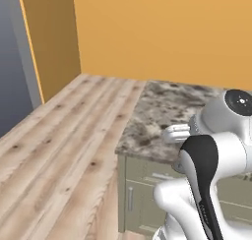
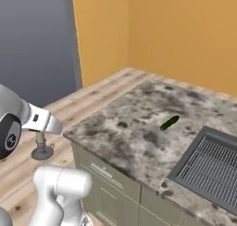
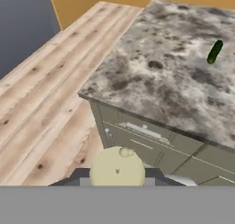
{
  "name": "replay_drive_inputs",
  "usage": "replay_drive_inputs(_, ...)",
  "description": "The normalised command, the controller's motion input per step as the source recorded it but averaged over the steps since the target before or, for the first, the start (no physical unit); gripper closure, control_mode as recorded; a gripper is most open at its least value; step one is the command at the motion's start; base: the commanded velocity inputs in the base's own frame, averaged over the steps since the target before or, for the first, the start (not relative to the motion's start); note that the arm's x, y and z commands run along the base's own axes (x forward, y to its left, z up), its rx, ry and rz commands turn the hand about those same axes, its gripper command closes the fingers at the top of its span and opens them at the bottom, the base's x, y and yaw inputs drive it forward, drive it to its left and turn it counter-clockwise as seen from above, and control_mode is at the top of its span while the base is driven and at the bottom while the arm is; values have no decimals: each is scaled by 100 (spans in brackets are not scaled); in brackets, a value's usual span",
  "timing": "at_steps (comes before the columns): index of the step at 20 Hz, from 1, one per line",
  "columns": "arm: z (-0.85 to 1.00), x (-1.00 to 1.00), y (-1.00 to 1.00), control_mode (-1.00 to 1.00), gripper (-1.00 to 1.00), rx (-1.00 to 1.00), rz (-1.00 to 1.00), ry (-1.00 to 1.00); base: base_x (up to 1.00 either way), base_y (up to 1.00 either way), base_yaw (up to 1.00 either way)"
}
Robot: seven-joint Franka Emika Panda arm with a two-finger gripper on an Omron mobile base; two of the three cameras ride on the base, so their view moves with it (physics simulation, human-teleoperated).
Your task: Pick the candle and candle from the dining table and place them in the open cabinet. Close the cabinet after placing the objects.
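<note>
Mottled stone counter [image 2: 139,123] bears 1 green cucumber [image 2: 169,122]; dark grey sink with wire rack inset.

A rendered kitchen: stone-topped counter [image 2: 139,123] over olive drawer fronts [image 3: 151,142], wood plank floor [image 1: 59,150], orange walls [image 1: 162,32].

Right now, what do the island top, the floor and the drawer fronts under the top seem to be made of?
Island top: probably polished stone, mottled grey-brown speckle like granite. Floor: wood planks, seemingly light and matte, with grain lines and dark knots. Drawer fronts: likely painted wood or board, flat olive-grey, with a pale bar handle that looks like metal.
</note>
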Motion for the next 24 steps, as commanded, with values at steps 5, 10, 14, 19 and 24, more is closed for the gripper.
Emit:
replay_drive_inputs(5, 0, 0, 0, 100, 100, 0, 0, 0, -11, 0, 44)
replay_drive_inputs(10, 0, 0, 0, 100, 100, 0, 0, 0, -7, 7, 46)
replay_drive_inputs(14, 0, 0, 0, 100, 100, 0, 0, 0, 0, 14, 48)
replay_drive_inputs(19, 0, 0, 0, 100, 100, 0, 0, 0, 0, 12, 49)
replay_drive_inputs(24, 0, 0, 0, 100, 100, 0, 0, 0, -1, 4, 51)
